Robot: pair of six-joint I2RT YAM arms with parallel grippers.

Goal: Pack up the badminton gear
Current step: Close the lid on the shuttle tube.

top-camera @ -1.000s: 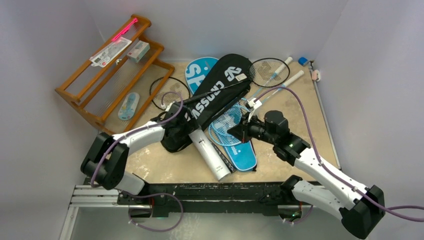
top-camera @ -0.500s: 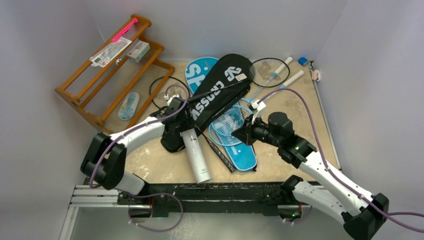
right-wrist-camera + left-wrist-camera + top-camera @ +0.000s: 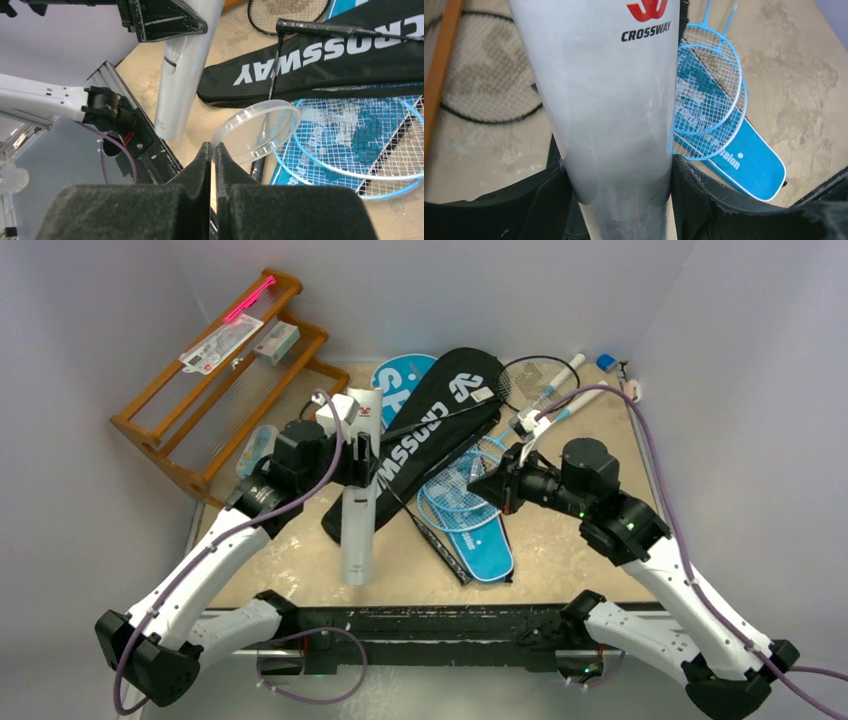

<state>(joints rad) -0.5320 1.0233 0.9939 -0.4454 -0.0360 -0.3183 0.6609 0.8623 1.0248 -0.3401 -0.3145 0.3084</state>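
White and smooth-walled, the tube (image 3: 358,502) looks light, stiff and rather slippery, so it is best taken across the barrel, not by an end. The left gripper (image 3: 619,200) clamps it so, a finger on each side, the tube tilted above the table left of centre, beside the black cover (image 3: 440,430). The right gripper (image 3: 212,150), jaws closed, pinches the rim of a clear lid (image 3: 257,131), thin and probably brittle, right of the tube and apart from it

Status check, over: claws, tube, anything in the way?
Left claw shut on white tube, steeply tilted. Right claw pinches clear lid rim. Rackets, covers piled underneath.
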